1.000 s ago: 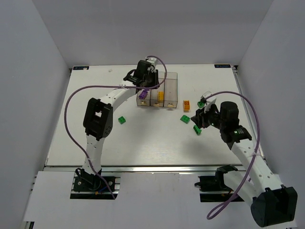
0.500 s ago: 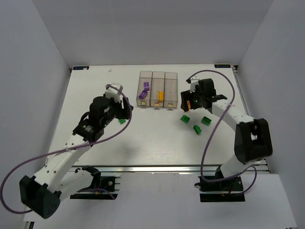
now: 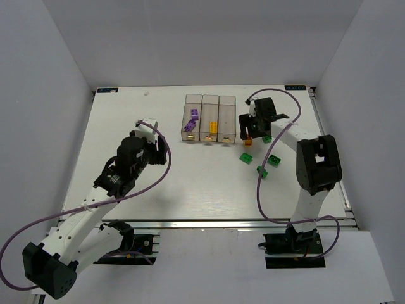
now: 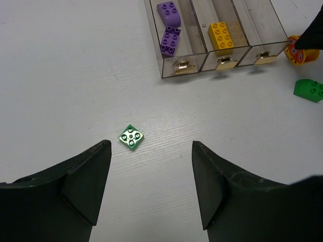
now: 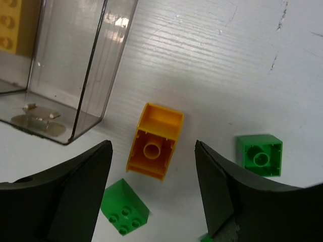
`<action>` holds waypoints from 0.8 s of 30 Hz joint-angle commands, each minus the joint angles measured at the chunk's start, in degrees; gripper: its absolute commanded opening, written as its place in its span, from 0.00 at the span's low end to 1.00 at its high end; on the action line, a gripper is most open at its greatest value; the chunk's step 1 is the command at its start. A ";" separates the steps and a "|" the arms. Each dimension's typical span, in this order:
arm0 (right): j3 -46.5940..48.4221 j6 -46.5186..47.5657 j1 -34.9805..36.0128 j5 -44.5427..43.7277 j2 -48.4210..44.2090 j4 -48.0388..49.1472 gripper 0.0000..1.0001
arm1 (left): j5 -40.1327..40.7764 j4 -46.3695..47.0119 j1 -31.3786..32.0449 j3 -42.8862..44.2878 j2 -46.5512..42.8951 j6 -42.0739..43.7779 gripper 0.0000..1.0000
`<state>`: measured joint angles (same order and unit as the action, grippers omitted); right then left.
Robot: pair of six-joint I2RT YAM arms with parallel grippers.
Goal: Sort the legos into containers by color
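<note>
Containers (image 4: 255,22) three, purple legos (image 4: 170,39) two

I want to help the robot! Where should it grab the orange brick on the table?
Pinch the orange brick across its two long side walls, from straight above. It lies hollow side up, and those flat walls line up with the open right end effector.

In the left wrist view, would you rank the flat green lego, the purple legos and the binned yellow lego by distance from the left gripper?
From the left gripper:
1. flat green lego, on the table just ahead.
2. purple legos, left bin.
3. yellow lego, middle bin.
</note>
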<state>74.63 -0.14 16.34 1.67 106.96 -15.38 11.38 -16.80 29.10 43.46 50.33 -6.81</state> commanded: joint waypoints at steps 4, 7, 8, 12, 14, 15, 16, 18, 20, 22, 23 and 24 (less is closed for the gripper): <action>4.73 -3.37 -0.61 -1.41 5.45 -1.76 0.68 | 2.60 -0.78 0.25 -0.57 -1.46 0.74 0.75; 4.91 -4.25 -1.22 -1.41 6.16 -1.94 0.61 | 2.60 -0.52 0.25 -0.75 -1.20 0.83 0.75; 4.65 -4.08 -1.39 -1.41 5.98 -1.76 0.56 | 2.51 -0.60 0.25 -0.75 -1.11 0.74 0.75; 2.45 -3.29 -2.27 -0.80 3.36 0.16 0.30 | 2.51 -0.78 0.25 -0.57 -0.40 0.74 0.75; 1.49 -2.23 -2.71 -0.44 2.04 0.17 0.16 | 2.77 -0.69 0.25 -0.75 -0.58 0.83 0.75; 1.22 -1.88 -3.06 0.08 -0.15 0.17 0.04 | 2.86 -0.78 0.25 -0.75 -0.67 0.74 0.75; 0.78 -1.36 -3.15 0.52 -1.30 0.69 0.00 | 2.77 -0.52 0.25 -0.83 -0.75 0.74 0.76; -0.45 1.71 -2.89 1.92 -4.20 1.92 0.00 | 2.51 -0.34 0.25 -1.01 -0.76 0.74 0.76; -0.89 4.69 -2.54 7.27 -8.86 2.89 0.00 | 2.07 -0.34 0.25 -0.92 -0.41 0.66 0.76; -0.28 5.41 -1.67 11.84 -11.67 3.42 0.00 | 1.81 -0.52 0.25 -0.84 0.21 0.66 0.77; 0.42 5.59 -0.96 13.26 -12.12 3.34 0.00 | 1.72 -0.52 0.25 -0.84 0.30 0.66 0.77; 2.08 5.59 -0.78 14.49 -12.21 3.25 0.00 | 1.55 -0.60 0.25 -0.75 0.56 0.74 0.77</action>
<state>73.58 2.59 14.11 8.73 98.13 -15.55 13.10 -16.84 29.10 43.20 50.57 -6.42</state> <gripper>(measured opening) 0.431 0.766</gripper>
